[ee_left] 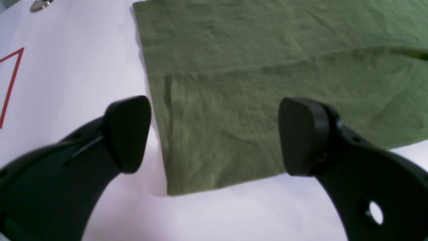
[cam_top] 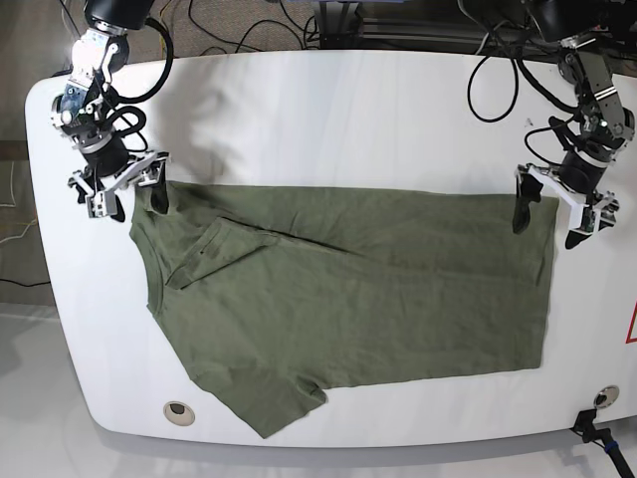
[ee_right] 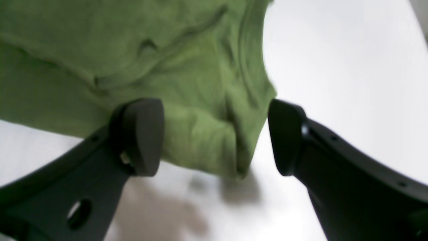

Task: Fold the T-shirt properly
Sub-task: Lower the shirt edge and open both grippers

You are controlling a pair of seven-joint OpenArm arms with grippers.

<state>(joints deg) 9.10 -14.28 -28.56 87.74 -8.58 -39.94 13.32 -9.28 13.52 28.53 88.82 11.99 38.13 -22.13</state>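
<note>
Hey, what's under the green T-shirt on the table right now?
The T-shirt lies on the white table, with bare tabletop showing all around it. One folded-over sleeve rests on its body. Whatever might sit beneath the cloth is covered and cannot be seen.

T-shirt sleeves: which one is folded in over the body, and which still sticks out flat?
On the T-shirt, the sleeve near the right gripper is folded in over the chest. The other sleeve sticks out flat at the table's front edge.

table (cam_top: 328, 110): white, rounded corners | cables (cam_top: 249, 30): behind far edge | lighting: even
</note>
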